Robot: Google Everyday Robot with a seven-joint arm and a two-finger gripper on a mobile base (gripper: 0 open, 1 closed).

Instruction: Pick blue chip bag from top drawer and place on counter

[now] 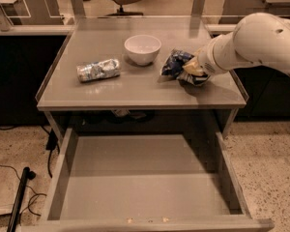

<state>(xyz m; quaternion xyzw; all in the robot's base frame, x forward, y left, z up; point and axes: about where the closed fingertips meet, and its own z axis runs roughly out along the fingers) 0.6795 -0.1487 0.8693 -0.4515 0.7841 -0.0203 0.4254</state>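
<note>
The blue chip bag (pixel 174 63) is at the right side of the counter (pixel 135 88), low over or on its surface; I cannot tell which. My gripper (pixel 192 71) is at the bag's right end, at the tip of my white arm, which reaches in from the right. The top drawer (pixel 145 182) is pulled fully open below the counter, and its flat grey bottom is bare.
A white bowl (pixel 142 49) stands at the middle back of the counter, just left of the bag. A silvery cylindrical packet (pixel 98 70) lies at the counter's left. A black cable and a pole lie on the floor at the lower left.
</note>
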